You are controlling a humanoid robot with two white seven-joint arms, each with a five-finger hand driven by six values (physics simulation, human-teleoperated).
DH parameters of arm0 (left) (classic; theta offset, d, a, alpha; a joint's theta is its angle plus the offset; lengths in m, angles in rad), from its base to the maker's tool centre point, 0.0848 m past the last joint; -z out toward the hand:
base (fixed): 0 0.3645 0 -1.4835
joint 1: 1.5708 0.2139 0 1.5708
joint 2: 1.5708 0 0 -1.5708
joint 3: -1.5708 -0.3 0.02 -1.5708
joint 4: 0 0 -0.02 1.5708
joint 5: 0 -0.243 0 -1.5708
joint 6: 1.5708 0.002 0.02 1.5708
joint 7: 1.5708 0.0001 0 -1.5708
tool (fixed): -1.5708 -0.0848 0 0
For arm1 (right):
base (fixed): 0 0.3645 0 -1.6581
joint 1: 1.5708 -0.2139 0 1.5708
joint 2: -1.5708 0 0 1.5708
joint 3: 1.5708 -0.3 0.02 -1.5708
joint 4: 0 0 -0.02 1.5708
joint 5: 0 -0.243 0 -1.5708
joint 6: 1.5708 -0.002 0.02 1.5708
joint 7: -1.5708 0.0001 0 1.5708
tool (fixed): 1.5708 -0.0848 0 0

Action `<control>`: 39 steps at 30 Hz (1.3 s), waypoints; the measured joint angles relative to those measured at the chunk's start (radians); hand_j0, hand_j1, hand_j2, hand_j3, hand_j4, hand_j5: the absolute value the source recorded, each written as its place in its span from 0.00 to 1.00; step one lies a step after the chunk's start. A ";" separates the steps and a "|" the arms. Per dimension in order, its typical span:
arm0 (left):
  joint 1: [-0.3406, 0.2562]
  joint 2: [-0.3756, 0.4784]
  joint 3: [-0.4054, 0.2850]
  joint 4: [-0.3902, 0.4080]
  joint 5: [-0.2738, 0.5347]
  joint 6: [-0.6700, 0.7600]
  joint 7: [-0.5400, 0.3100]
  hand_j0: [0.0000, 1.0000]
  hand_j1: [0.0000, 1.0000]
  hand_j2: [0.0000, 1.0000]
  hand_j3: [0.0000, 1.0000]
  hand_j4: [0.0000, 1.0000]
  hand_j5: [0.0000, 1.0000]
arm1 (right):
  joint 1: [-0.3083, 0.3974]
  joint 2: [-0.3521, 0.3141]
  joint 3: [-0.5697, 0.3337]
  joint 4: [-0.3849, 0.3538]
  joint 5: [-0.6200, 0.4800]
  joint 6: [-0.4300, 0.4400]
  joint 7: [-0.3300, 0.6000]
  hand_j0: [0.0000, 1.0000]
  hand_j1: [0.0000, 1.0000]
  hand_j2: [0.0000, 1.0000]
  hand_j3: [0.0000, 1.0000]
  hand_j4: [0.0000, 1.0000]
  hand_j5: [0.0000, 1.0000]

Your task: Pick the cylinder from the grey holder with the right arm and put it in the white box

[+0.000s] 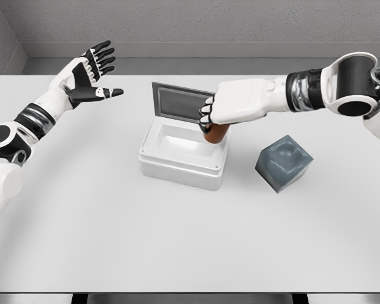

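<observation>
The brown cylinder (214, 133) is clamped in the curled fingers of my right hand (225, 106), hanging at the back right corner of the white box (177, 166), its lower end just over the rim by the open cavity. The box sits near the middle of the table (114, 240) with its grey lid (177, 101) standing open behind it, and the grey holder (283, 162) lies apart to its right, tilted on the surface. My left hand (92, 76) is raised far off at the table's back left, fingers spread and holding nothing.
</observation>
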 measured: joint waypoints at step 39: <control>0.000 -0.061 -0.127 -0.077 -0.005 -0.003 -0.001 1.00 1.00 1.00 1.00 1.00 1.00 | 1.048 -0.149 -1.027 -0.168 -0.723 -0.002 0.000 1.00 1.00 1.00 1.00 1.00 1.00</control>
